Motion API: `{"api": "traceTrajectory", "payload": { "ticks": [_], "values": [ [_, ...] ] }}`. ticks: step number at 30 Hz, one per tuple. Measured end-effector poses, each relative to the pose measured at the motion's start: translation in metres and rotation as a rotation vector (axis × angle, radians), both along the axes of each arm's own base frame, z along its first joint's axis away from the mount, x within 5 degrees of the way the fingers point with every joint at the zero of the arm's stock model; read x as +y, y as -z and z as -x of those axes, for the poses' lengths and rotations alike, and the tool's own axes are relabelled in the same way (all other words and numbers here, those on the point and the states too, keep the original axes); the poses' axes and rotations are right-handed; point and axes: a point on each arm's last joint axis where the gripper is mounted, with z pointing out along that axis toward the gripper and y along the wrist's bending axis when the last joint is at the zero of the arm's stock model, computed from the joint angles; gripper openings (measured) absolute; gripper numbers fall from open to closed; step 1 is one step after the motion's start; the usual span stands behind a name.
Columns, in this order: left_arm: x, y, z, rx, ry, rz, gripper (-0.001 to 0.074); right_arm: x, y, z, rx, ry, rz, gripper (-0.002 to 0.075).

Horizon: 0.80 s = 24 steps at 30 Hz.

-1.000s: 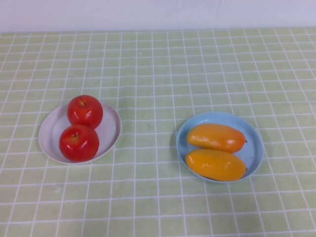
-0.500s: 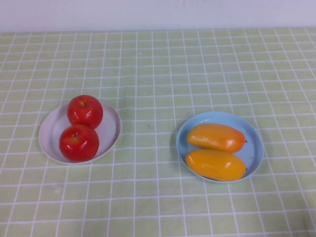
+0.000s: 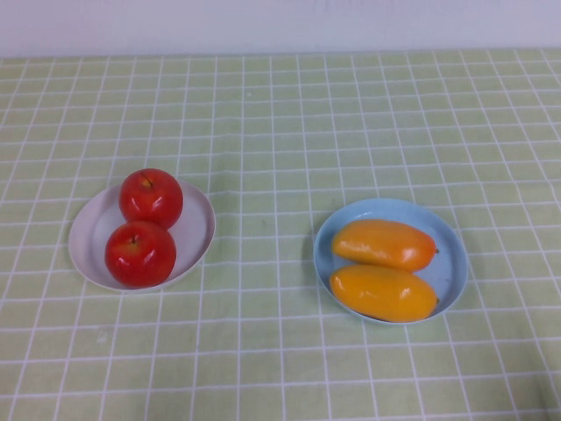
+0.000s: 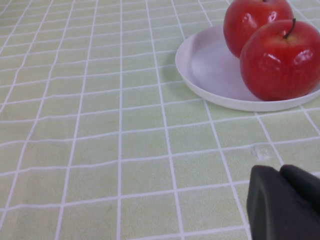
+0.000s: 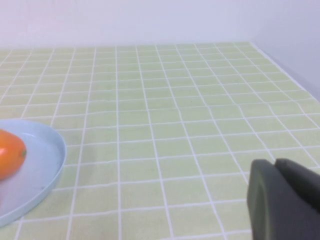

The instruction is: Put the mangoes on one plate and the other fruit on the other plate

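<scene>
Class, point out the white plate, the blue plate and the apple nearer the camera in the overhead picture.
white plate (image 3: 92,230), high view, bare inner surface left of the apples.
blue plate (image 3: 450,263), high view, bare inner wall right of the mangoes.
nearer apple (image 3: 139,254), high view, middle of its red skin.

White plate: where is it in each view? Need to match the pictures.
High view: white plate at left, holding two apples.
Left wrist view: plate beyond the shut left gripper.
Right wrist view: not in it; only the shut right gripper and blue plate.
Shared landmark: green checked tablecloth.
</scene>
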Motion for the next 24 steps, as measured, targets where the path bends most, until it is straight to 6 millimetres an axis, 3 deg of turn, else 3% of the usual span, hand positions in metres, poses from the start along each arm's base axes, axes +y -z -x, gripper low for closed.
{"api": "traceTrajectory", "payload": {
  "ticks": [24],
  "values": [
    [0.0000,0.0000,0.0000,0.000,0.000,0.000,0.0004,0.0079,0.0098,0.0024,0.109,-0.102,0.044,-0.0015]
  ]
}}
